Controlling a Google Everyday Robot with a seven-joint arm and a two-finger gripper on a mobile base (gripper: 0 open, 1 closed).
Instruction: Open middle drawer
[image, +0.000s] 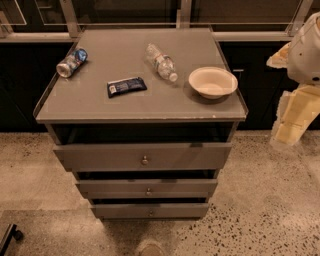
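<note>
Gripper (292, 117) (grip unclear) hangs at far right, well apart from middle drawer (115, 188).

Grey desk (95, 107): crushed can (71, 62) upper left, dark snack bar (126, 86), plastic bottle (161, 62), white bowl (212, 82) right. Pincer (291, 125) hangs at the right edge, off the desk.

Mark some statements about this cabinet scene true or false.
1. The white bowl sits on the cabinet top. True.
2. The water bottle stands upright. False: it lies on its side.
3. The hand is to the right of the cabinet, apart from the middle drawer. True.
4. The middle drawer has a bar handle. False: it has a small round knob.
</note>
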